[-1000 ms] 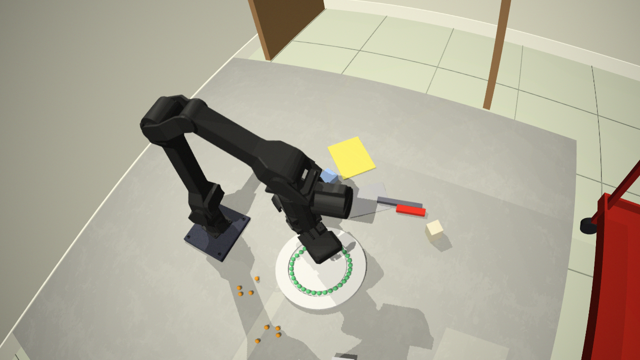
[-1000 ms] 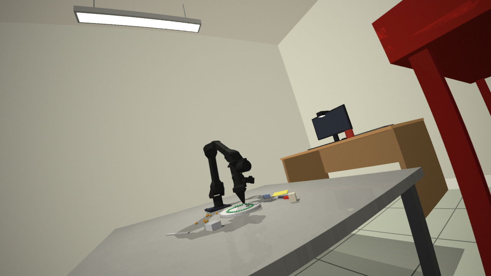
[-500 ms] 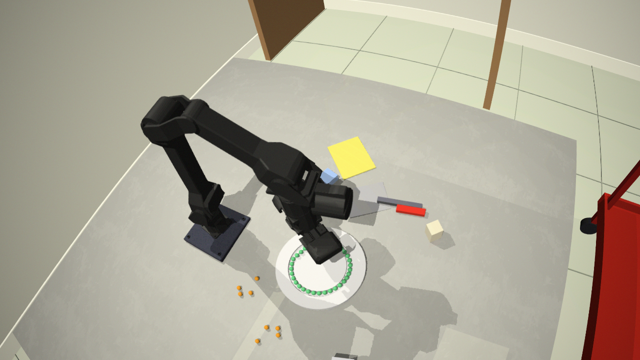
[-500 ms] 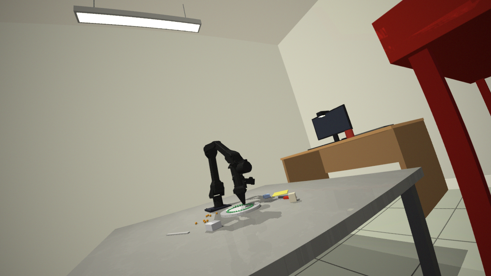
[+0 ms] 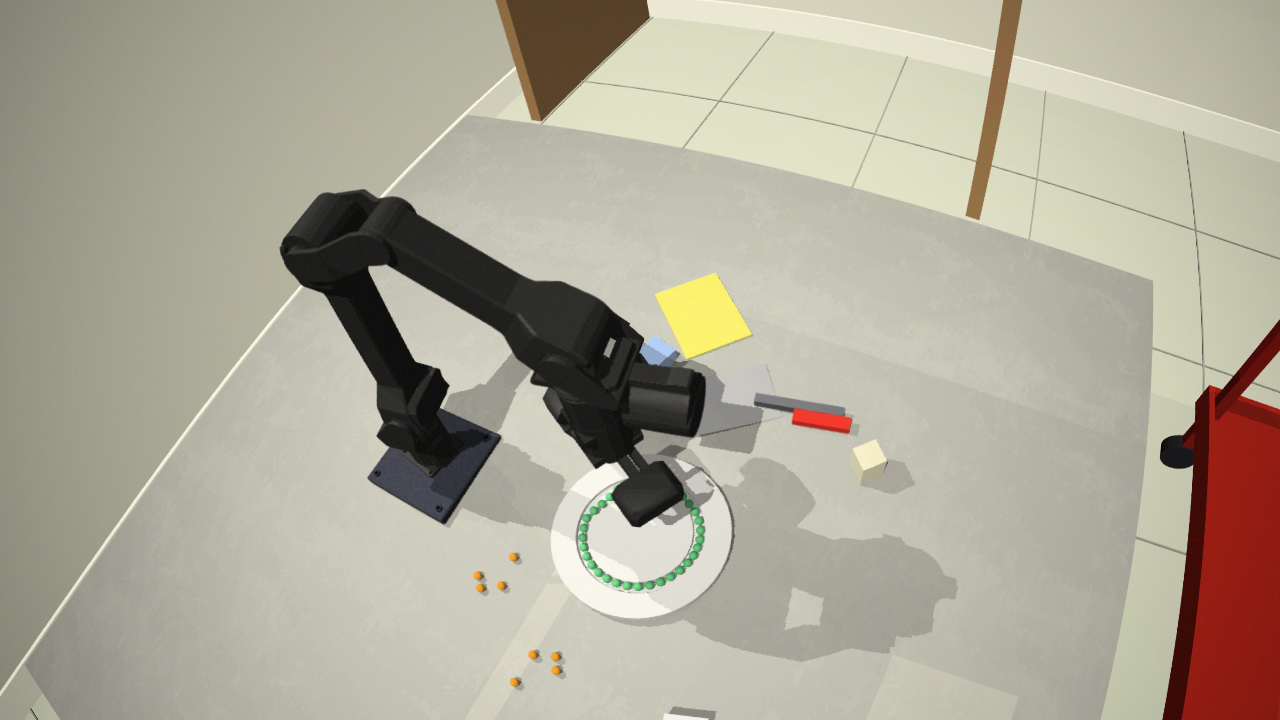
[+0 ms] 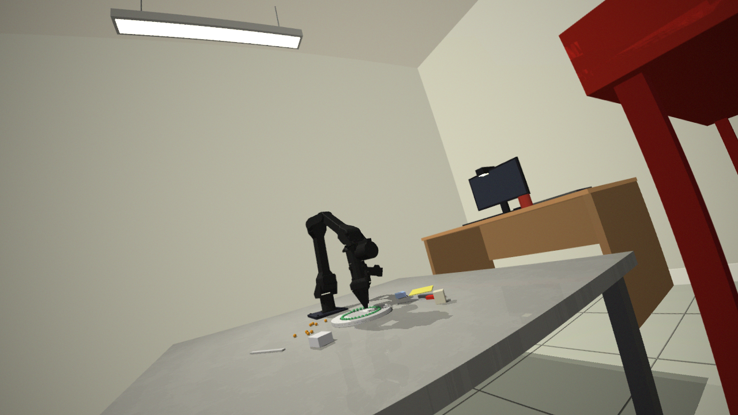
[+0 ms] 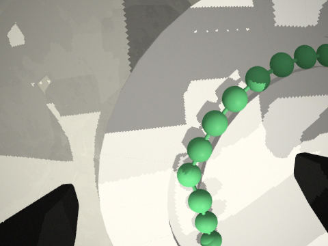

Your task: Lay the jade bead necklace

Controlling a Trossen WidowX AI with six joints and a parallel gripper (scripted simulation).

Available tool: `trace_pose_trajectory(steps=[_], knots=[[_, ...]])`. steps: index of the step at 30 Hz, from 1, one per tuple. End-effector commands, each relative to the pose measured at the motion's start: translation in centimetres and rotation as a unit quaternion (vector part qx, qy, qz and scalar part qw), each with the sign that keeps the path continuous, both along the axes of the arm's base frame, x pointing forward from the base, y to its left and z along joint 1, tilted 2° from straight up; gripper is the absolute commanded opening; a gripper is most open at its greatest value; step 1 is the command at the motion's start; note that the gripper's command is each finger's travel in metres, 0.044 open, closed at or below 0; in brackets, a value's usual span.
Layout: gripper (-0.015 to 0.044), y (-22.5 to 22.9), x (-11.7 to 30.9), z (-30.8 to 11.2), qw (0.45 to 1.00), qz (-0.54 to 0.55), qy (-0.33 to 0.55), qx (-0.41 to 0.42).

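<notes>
The jade bead necklace (image 5: 637,586) (image 6: 346,318) (image 7: 199,149) lies in a ring on the white round bead board (image 5: 565,541) (image 6: 337,323) (image 7: 137,201). Its beads run along the groove; in the wrist view the groove's edge shows beside them. I cannot tell whether every bead sits down in it. My gripper (image 6: 366,306) (image 7: 190,182) is open, low over the board. In the wrist view its black fingers stand wide apart on either side of the bead string, one outside the ring and one inside, with clear gaps. In the top view the gripper body hides the ring's upper right part.
Two groups of small orange beads (image 5: 501,585) (image 5: 555,656) lie left of and below the board. A blue block (image 5: 657,350), a yellow square (image 5: 703,315), a dark bar (image 5: 798,403), a red bar (image 5: 821,420) and a cream cube (image 5: 869,458) lie beyond it. A white block (image 6: 320,339) stands nearer the exterior camera.
</notes>
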State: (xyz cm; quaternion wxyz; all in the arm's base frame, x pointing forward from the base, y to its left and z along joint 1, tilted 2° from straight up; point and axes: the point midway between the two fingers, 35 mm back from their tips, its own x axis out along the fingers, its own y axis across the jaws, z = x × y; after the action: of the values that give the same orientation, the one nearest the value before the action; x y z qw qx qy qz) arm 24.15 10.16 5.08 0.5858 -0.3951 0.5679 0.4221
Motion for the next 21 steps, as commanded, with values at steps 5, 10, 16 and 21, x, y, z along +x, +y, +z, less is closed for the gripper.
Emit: trace_pose_trajectory(steps=[5,10,16,21], knots=[[0.0440,0.0,0.0,0.3,1.000,-0.003,0.000,-0.001],[0.0440,0.0,0.0,0.3,1.000,-0.003,0.000,-0.001],[0.0387,-0.2,0.0,0.8,1.000,0.018,-0.001,-0.001],[0.0256,-1.4,0.0,3.2,0.992,0.123,-0.006,-0.002]])
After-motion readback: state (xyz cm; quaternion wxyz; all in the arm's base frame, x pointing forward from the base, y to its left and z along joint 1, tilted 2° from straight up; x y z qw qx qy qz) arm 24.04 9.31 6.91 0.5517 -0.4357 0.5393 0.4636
